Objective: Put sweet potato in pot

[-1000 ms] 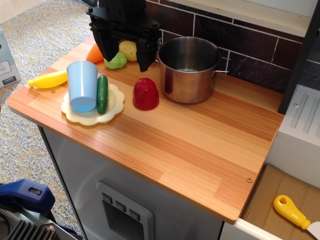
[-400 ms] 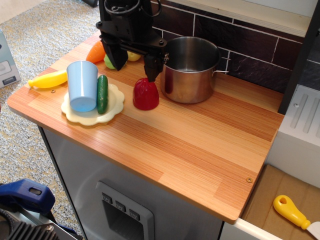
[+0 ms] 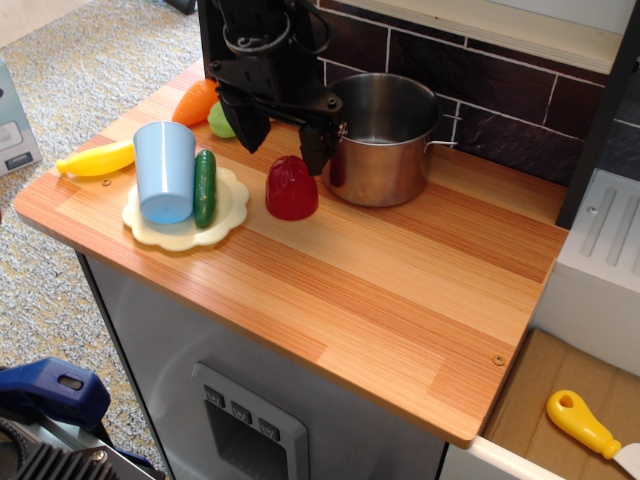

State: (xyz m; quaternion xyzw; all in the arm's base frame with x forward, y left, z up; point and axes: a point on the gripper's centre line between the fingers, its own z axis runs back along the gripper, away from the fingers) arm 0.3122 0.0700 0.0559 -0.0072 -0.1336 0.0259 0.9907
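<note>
The sweet potato, a glossy dark-red dome, stands on its flat base on the wooden counter. The shiny steel pot stands just to its right, upright and empty. My black gripper hangs open just above and behind the sweet potato, one finger to the left of it and one finger between it and the pot. The gripper holds nothing.
A light-blue cup and a green cucumber rest on a cream plate. A yellow banana, an orange carrot and a green toy lie at the back left. A dark tiled wall runs behind.
The gripper has moved right and down over the last second, from above the back-left toys to straddling the sweet potato. The sweet potato and pot have not moved.
</note>
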